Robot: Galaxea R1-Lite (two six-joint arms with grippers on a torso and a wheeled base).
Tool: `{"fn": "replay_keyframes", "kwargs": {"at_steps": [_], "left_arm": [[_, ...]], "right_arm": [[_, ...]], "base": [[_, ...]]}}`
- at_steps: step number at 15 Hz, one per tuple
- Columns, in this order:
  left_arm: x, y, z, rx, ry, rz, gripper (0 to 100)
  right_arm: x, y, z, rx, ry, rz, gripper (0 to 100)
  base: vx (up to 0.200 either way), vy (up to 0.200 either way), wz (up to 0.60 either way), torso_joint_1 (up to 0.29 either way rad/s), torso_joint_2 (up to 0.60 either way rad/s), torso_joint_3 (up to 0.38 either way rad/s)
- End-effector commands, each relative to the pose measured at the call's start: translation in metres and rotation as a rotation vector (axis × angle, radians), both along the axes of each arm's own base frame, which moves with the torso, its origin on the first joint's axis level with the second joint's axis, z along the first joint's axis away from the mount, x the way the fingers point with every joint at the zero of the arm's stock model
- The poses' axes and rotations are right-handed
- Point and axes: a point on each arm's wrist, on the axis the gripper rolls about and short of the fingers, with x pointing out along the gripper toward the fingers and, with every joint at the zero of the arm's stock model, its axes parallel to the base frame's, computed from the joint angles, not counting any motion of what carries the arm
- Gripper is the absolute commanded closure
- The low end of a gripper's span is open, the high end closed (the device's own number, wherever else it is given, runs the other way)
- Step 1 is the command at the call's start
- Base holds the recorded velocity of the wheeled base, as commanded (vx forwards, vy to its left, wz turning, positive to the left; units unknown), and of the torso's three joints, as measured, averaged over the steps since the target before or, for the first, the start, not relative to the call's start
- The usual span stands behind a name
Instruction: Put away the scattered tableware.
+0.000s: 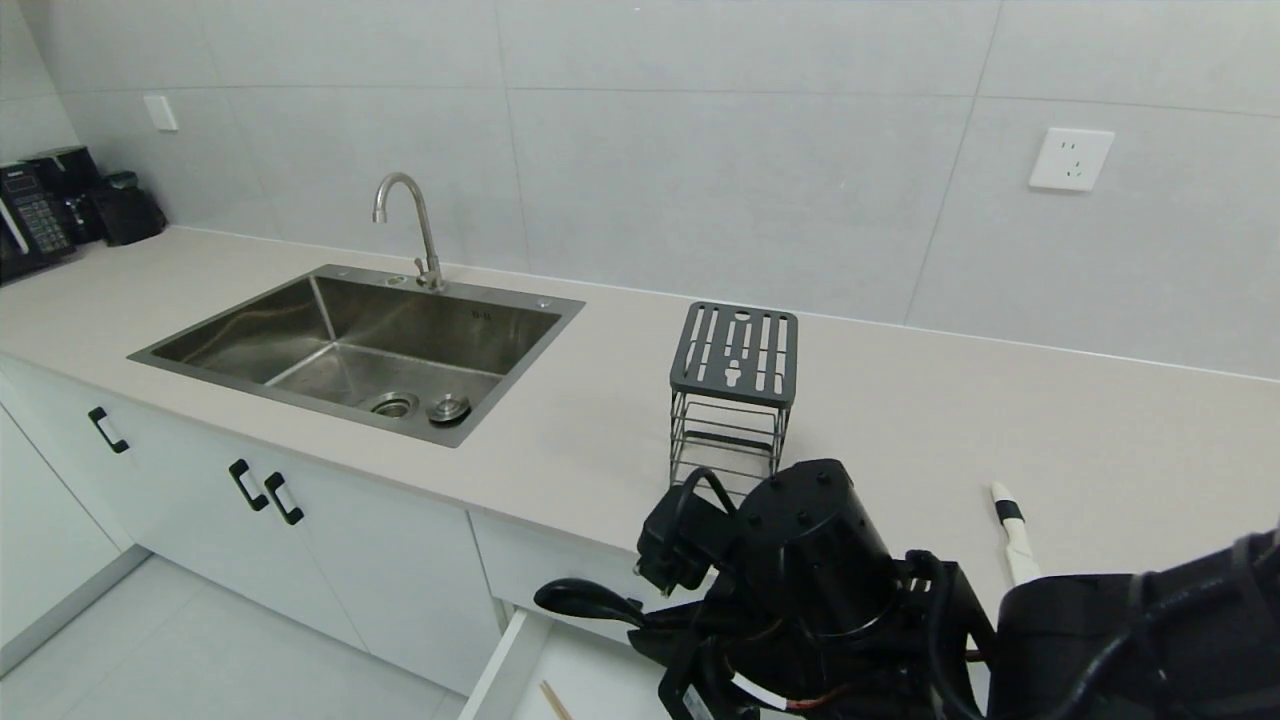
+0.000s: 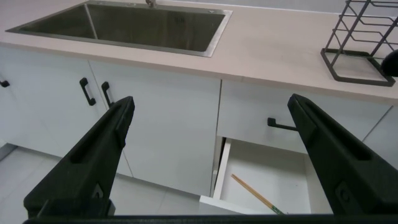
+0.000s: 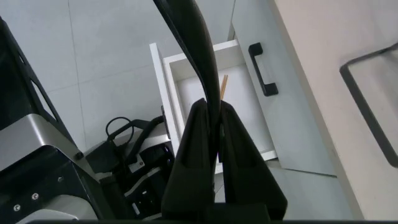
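My right gripper (image 3: 211, 109) is shut on the handle of a black spoon (image 3: 189, 37), held above the open white drawer (image 3: 186, 93). In the head view the black spoon (image 1: 585, 600) sticks out to the left over the open drawer (image 1: 497, 662). A pair of wooden chopsticks (image 3: 222, 87) lies inside the drawer, and so the chopsticks appear from the left wrist. My left gripper (image 2: 214, 155) is open and empty, in front of the cabinets, facing the drawer (image 2: 264, 183). A white utensil with a black band (image 1: 1015, 535) lies on the counter at the right.
A black wire rack (image 1: 735, 385) stands mid-counter behind the arms. The steel sink (image 1: 300, 330) with its faucet (image 1: 410, 225) lies to the left. Black appliances (image 1: 60, 205) sit at the far left. Black cupboard handles (image 1: 265, 490) stick out beside the drawer.
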Motion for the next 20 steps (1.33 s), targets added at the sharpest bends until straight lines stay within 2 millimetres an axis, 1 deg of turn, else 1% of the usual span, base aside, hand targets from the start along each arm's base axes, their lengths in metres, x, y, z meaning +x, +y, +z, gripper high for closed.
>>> {"fn": "replay_keyframes", "kwargs": {"at_steps": [1,2,3,4,7,10,13,17,20], "left_arm": [[0.0,0.0,0.0,0.0,0.001,0.0,0],[0.0,0.0,0.0,0.0,0.001,0.0,0],[0.0,0.0,0.0,0.0,0.001,0.0,0],[0.0,0.0,0.0,0.0,0.001,0.0,0],[0.0,0.0,0.0,0.0,0.001,0.0,0],[0.0,0.0,0.0,0.0,0.001,0.0,0],[0.0,0.0,0.0,0.0,0.001,0.0,0],[0.0,0.0,0.0,0.0,0.001,0.0,0],[0.0,0.0,0.0,0.0,0.001,0.0,0]], "right_arm": [[0.001,0.013,-0.008,-0.014,0.006,0.022,100],[0.002,0.024,-0.012,-0.013,0.001,0.039,100],[0.002,0.029,-0.012,-0.007,-0.004,0.046,100],[0.005,0.034,-0.007,0.014,-0.014,0.045,100],[0.008,0.04,-0.002,0.001,-0.002,0.043,100],[0.014,0.049,0.008,-0.029,0.019,0.042,100],[0.016,0.055,0.016,-0.049,0.031,0.045,100],[0.016,0.055,0.013,-0.055,0.038,0.043,100],[0.013,0.057,0.013,-0.039,0.073,0.021,100]], "base": [[0.0,0.0,0.0,0.0,0.0,0.0],[0.0,0.0,0.0,0.0,0.0,0.0],[0.0,0.0,0.0,0.0,0.0,0.0],[0.0,0.0,0.0,0.0,0.0,0.0],[0.0,0.0,0.0,0.0,0.0,0.0],[0.0,0.0,0.0,-0.035,0.08,0.043],[0.0,0.0,0.0,-0.227,0.47,0.228],[0.0,0.0,0.0,-0.276,0.55,0.264],[0.0,0.0,0.0,-0.271,0.53,0.263]]}}
